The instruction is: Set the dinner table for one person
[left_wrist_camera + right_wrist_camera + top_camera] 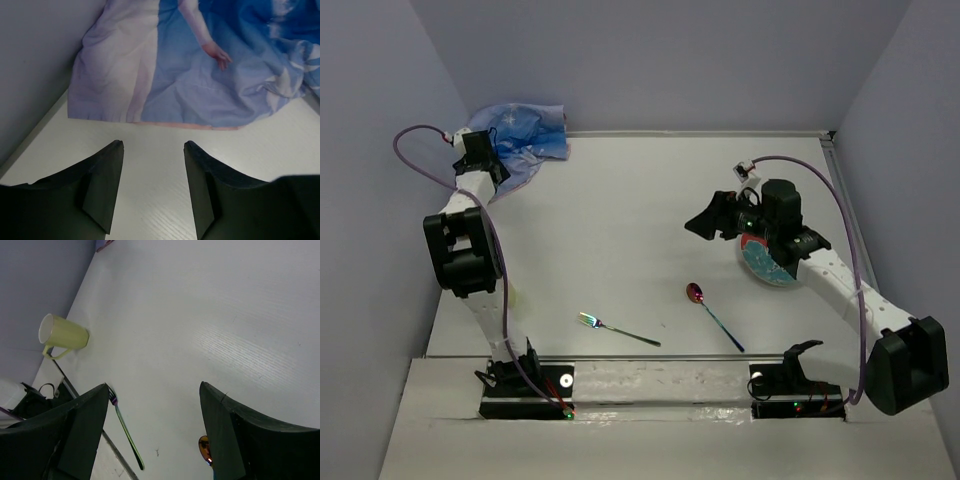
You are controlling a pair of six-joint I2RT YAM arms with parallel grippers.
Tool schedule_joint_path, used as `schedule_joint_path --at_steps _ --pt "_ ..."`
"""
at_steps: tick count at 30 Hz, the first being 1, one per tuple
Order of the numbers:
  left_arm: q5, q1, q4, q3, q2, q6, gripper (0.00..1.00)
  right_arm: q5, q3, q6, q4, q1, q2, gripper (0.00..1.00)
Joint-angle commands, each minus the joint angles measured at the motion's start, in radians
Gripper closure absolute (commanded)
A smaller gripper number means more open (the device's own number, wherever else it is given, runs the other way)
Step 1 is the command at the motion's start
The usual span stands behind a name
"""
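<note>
– Lilac walls are boxing in the white worktop (620, 200) on three sides. Where is everything sitting?

– Taking the plate (762, 265) as the mark: the right arm is hanging over it and hiding part of it. The spoon (717, 320) is lying just left of it on the near side, and the fork (620, 331) is further left again. The placemat (525, 140) is lying crumpled well apart from it, at the far left by the wall. A pale mug (62, 335) is showing clearly only in the right wrist view, further from the plate than the fork.

– And the tools?

– Both are standing with jaws apart, holding nothing. The left tool (152, 150) is hovering low, just short of the placemat's hem. The right tool (152, 387) is pointing left of the plate, over bare worktop.

– What is worrying you?

– I'm judging the cloth to be the risk. Pinching a single fold could bring it over bunched, and sweeping it toward the plate could push fork and spoon askew. The right arm, moving carelessly, could nudge the plate.
</note>
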Motion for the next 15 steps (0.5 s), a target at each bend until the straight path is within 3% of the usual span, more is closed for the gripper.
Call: schedule_joint_path --at_steps 1,10,15 --pt "-0.087 0.016 -0.01 0.026 0.015 -0.003 0.38 0.015 0.0 -0.025 0.067 0.023 0.012 0.22" --pt "-0.072 0.063 -0.036 0.081 0.12 -0.006 0.27 0.006 0.001 -0.037 0.065 0.023 0.019 0.23" --pt "-0.069 0.066 -0.094 0.167 0.209 0.005 0.27 -0.037 0.003 -0.032 0.071 0.032 0.024 0.23"
